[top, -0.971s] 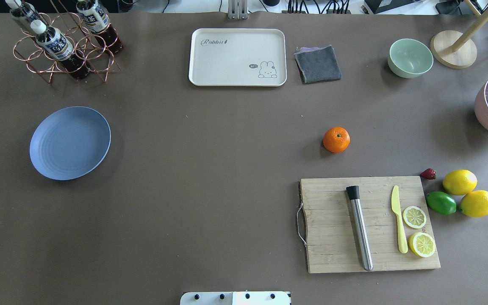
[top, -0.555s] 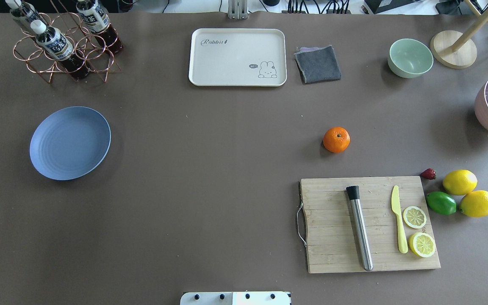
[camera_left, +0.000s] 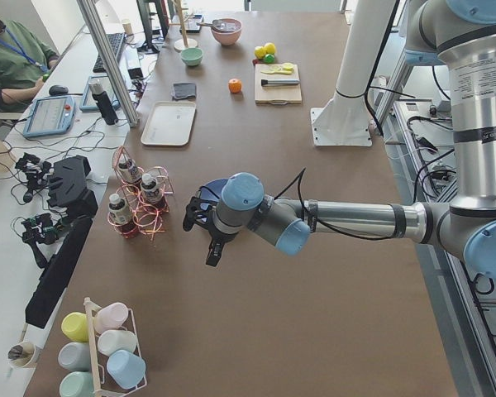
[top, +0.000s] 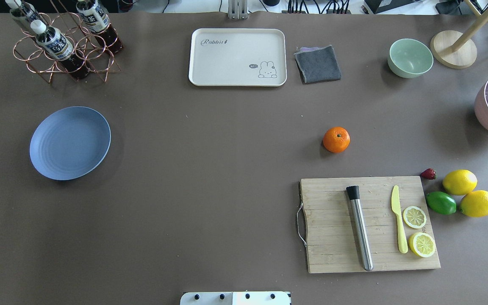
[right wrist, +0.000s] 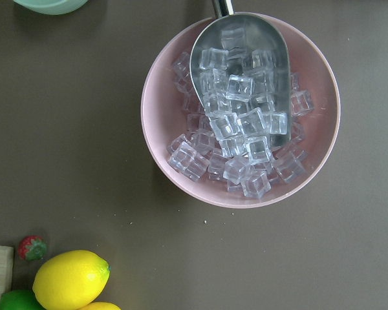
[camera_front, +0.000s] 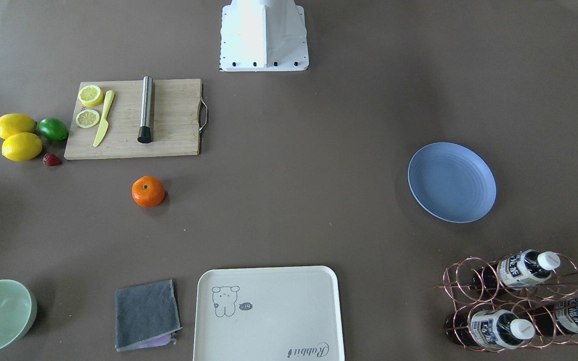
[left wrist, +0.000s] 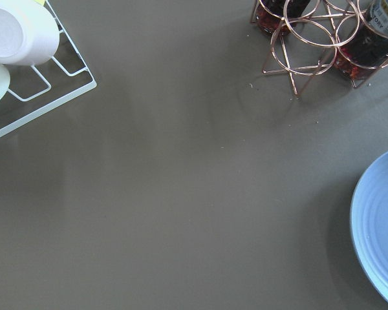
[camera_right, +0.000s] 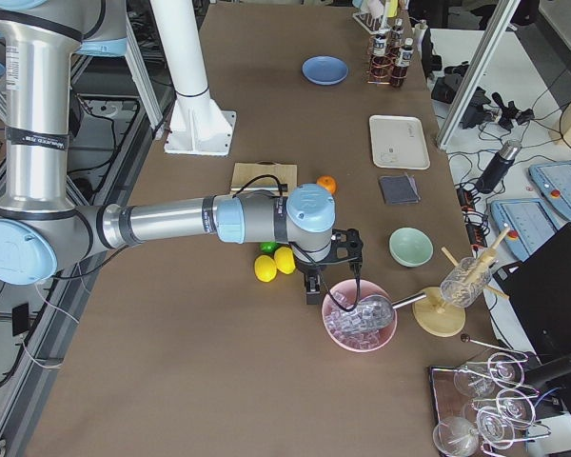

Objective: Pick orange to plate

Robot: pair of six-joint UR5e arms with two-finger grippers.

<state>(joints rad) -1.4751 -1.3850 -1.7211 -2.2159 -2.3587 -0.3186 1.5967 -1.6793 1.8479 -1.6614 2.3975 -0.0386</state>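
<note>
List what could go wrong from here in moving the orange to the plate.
1. The orange is round and lies loose on the table; an off-centre pinch may roll it toward the cutting board.
2. The plate lies far across on the robot's left, so a long carry risks a drop.
3. The right gripper hangs beside the ice bowl; a low sweep may hit it.

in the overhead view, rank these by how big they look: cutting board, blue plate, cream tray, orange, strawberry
1. cutting board
2. cream tray and blue plate: too alike to rank, and the tray lies farther from the camera
3. orange
4. strawberry
</note>
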